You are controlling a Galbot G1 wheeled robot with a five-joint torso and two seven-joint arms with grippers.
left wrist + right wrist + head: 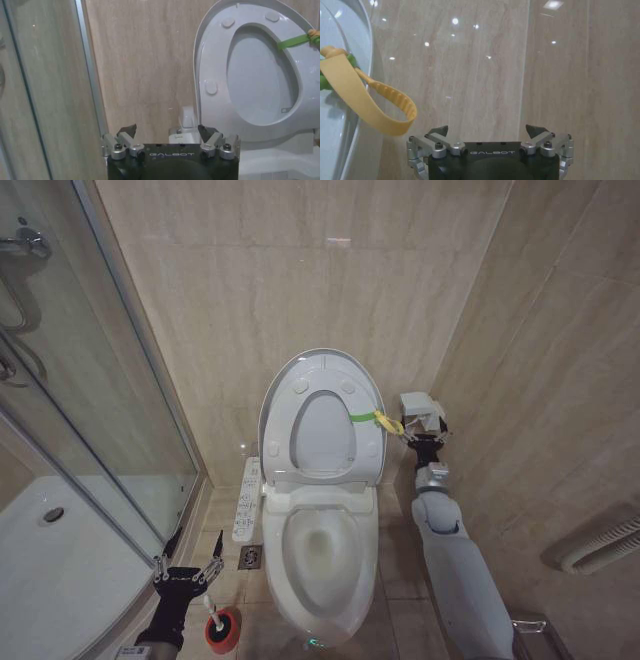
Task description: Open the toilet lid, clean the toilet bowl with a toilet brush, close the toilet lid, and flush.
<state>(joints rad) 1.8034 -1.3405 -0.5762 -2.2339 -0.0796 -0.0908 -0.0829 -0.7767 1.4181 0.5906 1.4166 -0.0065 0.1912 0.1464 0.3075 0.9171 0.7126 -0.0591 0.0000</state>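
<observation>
While its jaws are spread wide with nothing between them, the right gripper (408, 436) is held up at the right edge of the raised toilet lid (322, 365), just beside the yellow strap loop (387, 422) that is tied to a green band (360, 417) on the lid's rim. Low at the near left, the left gripper (187, 571) is likewise spread and empty, poised just above and beside the toilet brush (222, 628), whose thin handle is seen rising from a red holder on the floor tiles. Between the two arms the toilet bowl (322, 552) is exposed, with the seat ring folded up against the lid and both leaned on the far wall. The opening step is therefore judged done; brushing, closing and flushing are all judged still to do, and the brush is not yet gripped. From the right wrist view the strap's ribbed tail and its gap from the gripper are made plain, which the head view barely resolves; from the left wrist view the lid's bumpers and the shower glass (45, 90) are given, but the brush is left out
</observation>
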